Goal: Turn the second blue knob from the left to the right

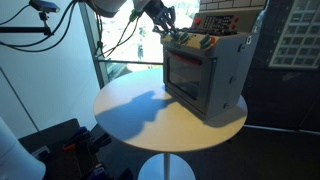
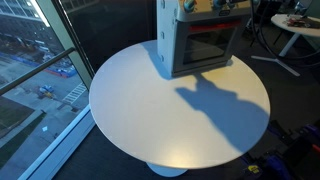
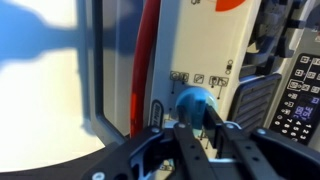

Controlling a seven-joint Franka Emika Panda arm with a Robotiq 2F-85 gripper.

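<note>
A grey toy oven (image 1: 205,75) stands at the far side of a round white table (image 1: 140,115); it shows in both exterior views (image 2: 200,45). Its control panel faces up. In the wrist view a blue knob (image 3: 193,101) sits on the white panel below small printed icons. My gripper (image 3: 197,119) has its two black fingers opening on either side of this knob. In an exterior view the gripper (image 1: 172,36) reaches down onto the oven's top. Other blue knobs are not visible in the wrist view.
The table (image 2: 150,100) stands beside floor-to-ceiling windows. A red strip (image 3: 148,50) and a dark keypad panel (image 3: 300,95) flank the knob on the oven. A second white table (image 2: 300,30) with clutter stands behind. Cables (image 1: 125,30) hang near the arm.
</note>
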